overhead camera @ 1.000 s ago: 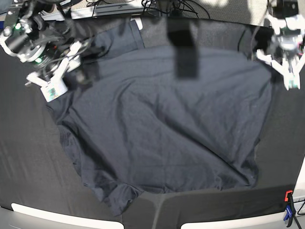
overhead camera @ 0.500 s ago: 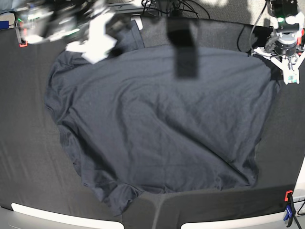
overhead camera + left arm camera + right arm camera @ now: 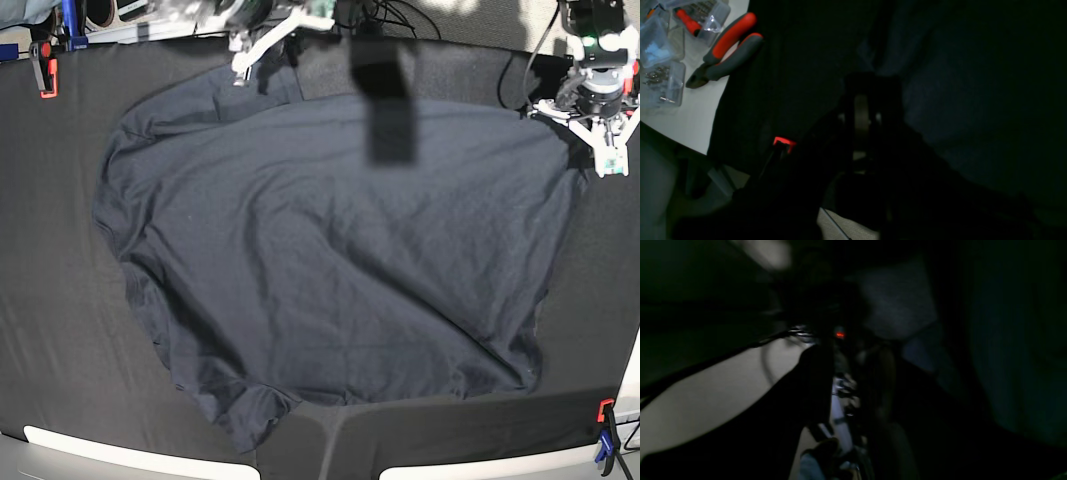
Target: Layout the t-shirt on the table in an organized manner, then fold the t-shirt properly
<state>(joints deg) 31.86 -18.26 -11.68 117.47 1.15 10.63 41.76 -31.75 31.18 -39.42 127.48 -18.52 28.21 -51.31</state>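
The dark navy t-shirt point(image 3: 330, 250) lies spread over the black-clothed table point(image 3: 50, 300), creased, with a bunched corner at the front left. My left gripper point(image 3: 607, 165) points down at the far right, shut, right beside the shirt's right edge; whether it pinches the cloth does not show. In the left wrist view that gripper point(image 3: 862, 113) is a dark closed shape, with the shirt point(image 3: 973, 83) to its right. My right gripper point(image 3: 262, 40) hovers over the back edge near the shirt's upper sleeve. In the blurred right wrist view its jaws point(image 3: 848, 373) stand apart with nothing between them.
An orange clamp point(image 3: 42, 65) holds the back left corner and another clamp point(image 3: 605, 430) the front right. A dark shadow falls on the shirt's back middle. Cables point(image 3: 380, 15) run behind the table. Red-handled pliers point(image 3: 723, 50) and clear parts boxes point(image 3: 660, 66) lie off the cloth's edge.
My right gripper left the shirt's left side and swung up to the back edge; that side of the shirt now lies flat. The left gripper moved slightly back, then stayed still.
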